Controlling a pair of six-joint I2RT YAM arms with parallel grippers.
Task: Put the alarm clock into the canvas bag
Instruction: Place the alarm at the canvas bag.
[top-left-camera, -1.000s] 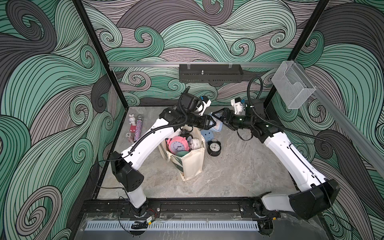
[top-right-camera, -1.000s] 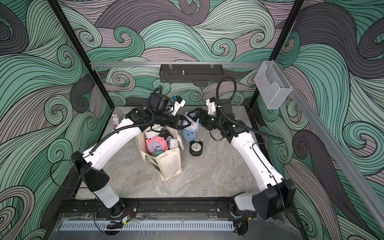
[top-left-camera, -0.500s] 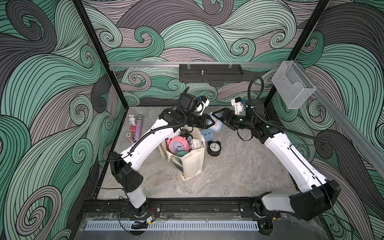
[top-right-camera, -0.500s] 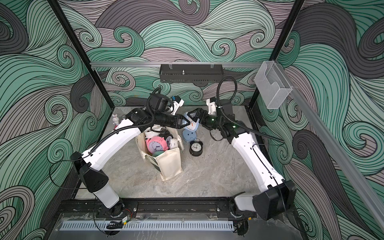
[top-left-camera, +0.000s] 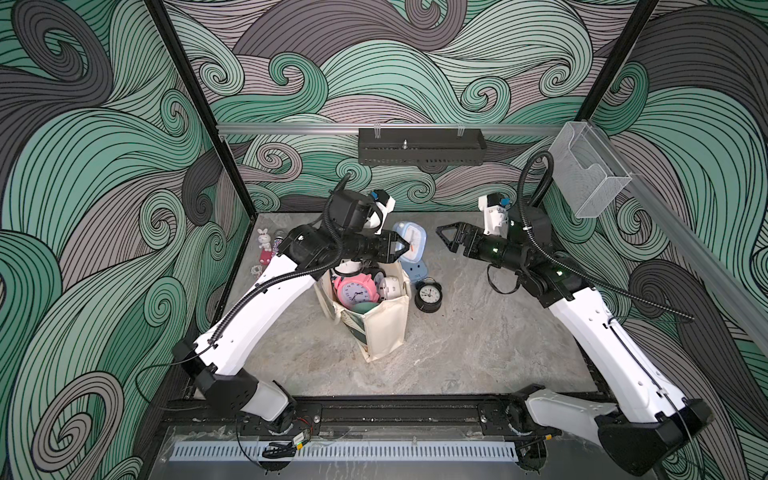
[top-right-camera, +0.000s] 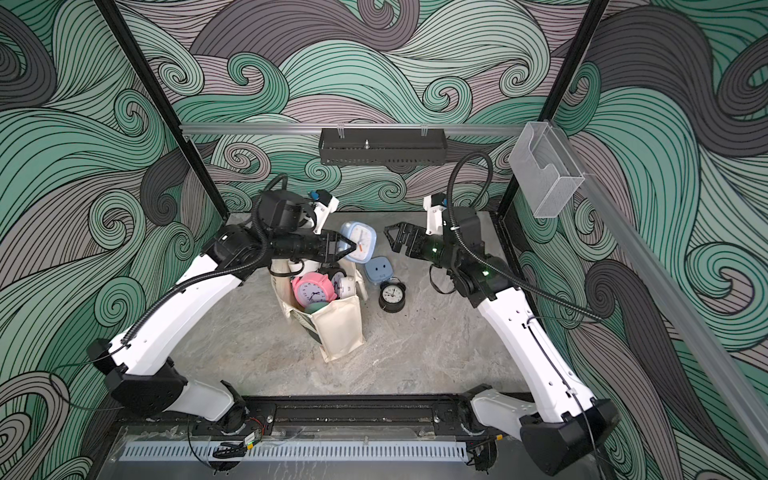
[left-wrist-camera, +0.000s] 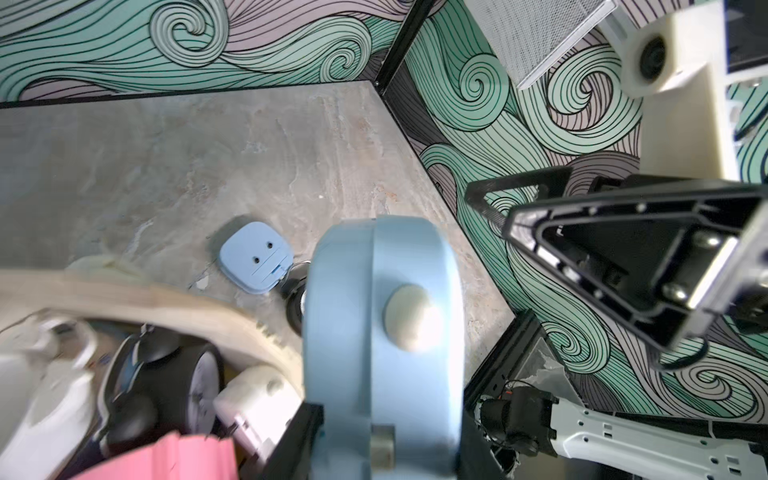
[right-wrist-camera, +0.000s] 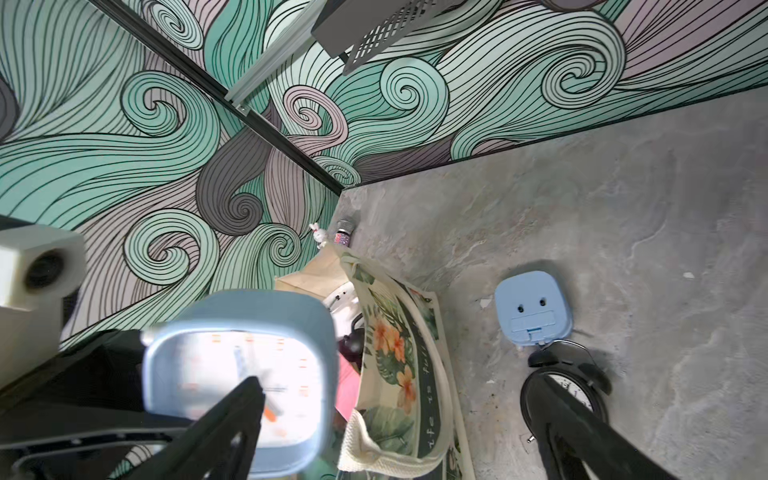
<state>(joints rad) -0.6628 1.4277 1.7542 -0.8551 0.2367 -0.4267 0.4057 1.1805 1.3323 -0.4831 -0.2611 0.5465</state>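
Backed off since a second ago, the right tool (top-left-camera: 448, 239) now stands apart from the light blue alarm clock (top-left-camera: 417, 240), its jaws spread wide and empty. The left tool (top-left-camera: 401, 247) pinches that clock face-and-back in the air. It hangs just past the far rim of the canvas bag (top-left-camera: 384, 328). The crowded mouth lies below and back toward the left arm, so that arm likely draws inward before lowering.
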